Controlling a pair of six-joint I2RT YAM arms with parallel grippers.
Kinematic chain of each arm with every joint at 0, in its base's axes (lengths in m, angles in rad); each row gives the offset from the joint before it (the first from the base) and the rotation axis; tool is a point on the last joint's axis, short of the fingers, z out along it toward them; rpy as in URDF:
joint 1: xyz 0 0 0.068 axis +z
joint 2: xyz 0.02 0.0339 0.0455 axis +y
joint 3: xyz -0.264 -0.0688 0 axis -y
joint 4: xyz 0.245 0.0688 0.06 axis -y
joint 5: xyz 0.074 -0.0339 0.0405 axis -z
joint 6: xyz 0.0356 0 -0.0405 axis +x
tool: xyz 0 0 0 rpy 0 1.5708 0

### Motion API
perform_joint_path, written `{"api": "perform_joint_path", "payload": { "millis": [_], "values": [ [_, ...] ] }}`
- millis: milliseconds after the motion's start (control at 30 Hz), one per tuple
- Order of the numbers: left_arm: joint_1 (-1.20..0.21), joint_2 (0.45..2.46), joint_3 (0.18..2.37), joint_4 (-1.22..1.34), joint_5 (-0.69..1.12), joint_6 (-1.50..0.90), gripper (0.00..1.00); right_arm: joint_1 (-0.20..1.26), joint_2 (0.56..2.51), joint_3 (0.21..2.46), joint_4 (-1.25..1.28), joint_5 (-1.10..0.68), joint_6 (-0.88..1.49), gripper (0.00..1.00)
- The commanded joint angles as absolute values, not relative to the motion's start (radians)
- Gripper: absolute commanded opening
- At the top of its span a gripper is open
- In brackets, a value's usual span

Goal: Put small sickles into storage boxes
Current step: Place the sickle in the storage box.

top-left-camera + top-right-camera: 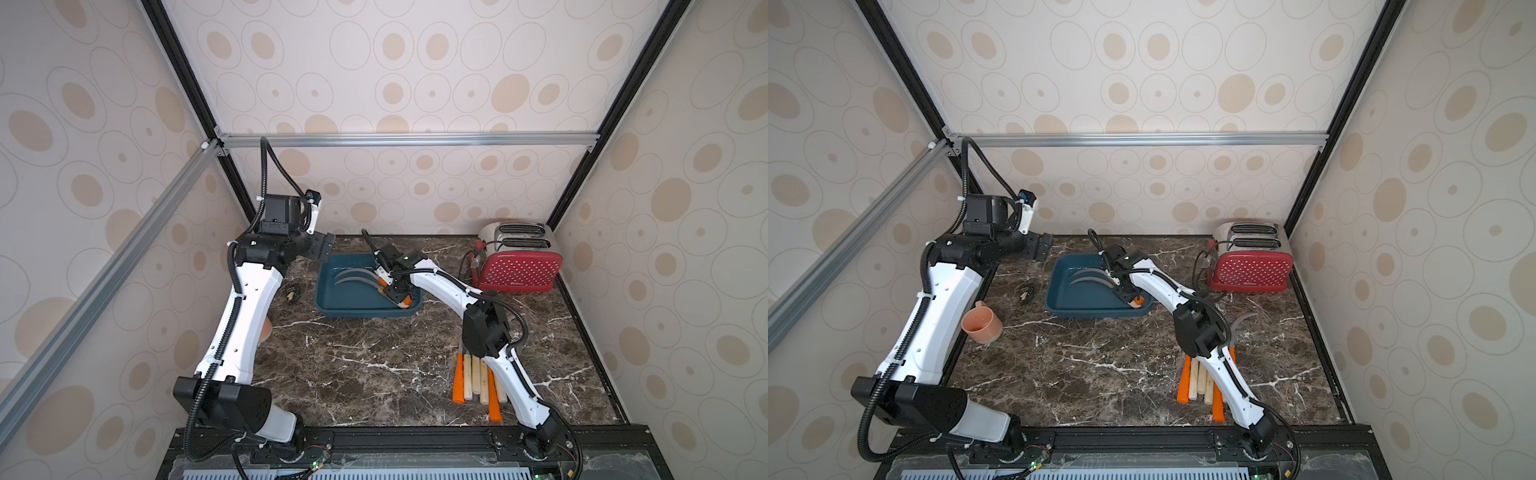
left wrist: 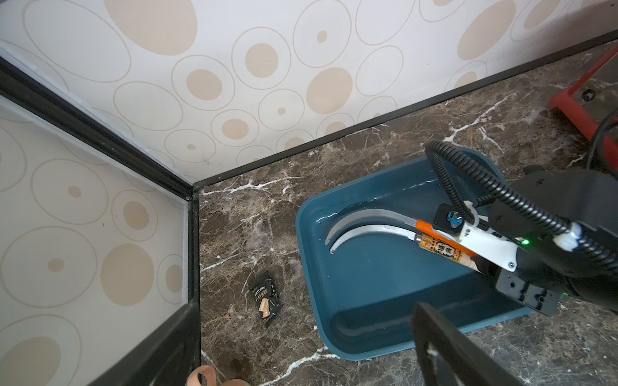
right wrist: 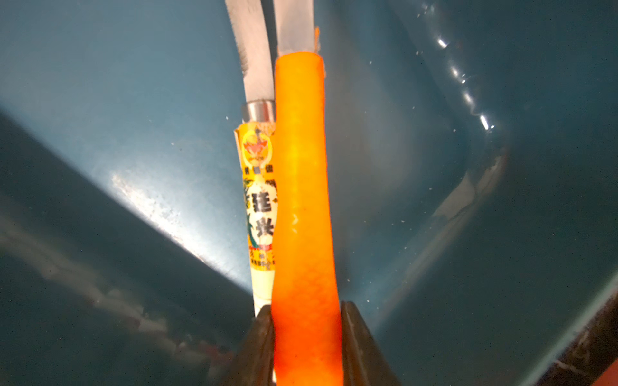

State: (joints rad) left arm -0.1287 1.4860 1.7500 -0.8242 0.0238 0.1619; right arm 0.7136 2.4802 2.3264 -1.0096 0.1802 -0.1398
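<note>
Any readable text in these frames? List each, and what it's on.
"DRYCAKE": black snack packet; its smaller print is unreadable.
Wood-handled sickle label: Chinese characters, too blurred to transcribe.
Toaster: script logo on the red side, too small to read.

Right gripper (image 1: pixel 398 296) reaches down, jaws clamped; left gripper (image 1: pixel 323 247) hangs raised, jaws apart

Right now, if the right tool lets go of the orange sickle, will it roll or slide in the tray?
The orange sickle probably won't roll: its curved blade sticks out sideways. The glossy tray might let it slide. The blade looks stiff.
</note>
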Motion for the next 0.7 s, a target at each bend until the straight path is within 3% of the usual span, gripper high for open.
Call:
{"api": "perform_joint_path", "payload": {
  "millis": [0,333,467,667],
  "values": [
    [-0.123,1.449,1.747,-0.822,0.037,0.187,0.99,0.724,2.506,2.366,-1.037,0.178,-0.149,0.36],
    [-0.124,1.443,1.745,-0.82,0.059,0.167,0.99,0.723,2.502,2.376,-1.03,0.209,-0.122,0.45],
    [-0.124,1.446,1.754,-0.819,0.073,0.158,0.99,0.722,2.463,2.38,-1.0,0.274,-0.072,0.61],
    [-0.124,1.45,1.766,-0.822,0.092,0.156,0.99,0.675,2.287,2.227,-0.895,0.274,0.063,0.68]
  ]
}}
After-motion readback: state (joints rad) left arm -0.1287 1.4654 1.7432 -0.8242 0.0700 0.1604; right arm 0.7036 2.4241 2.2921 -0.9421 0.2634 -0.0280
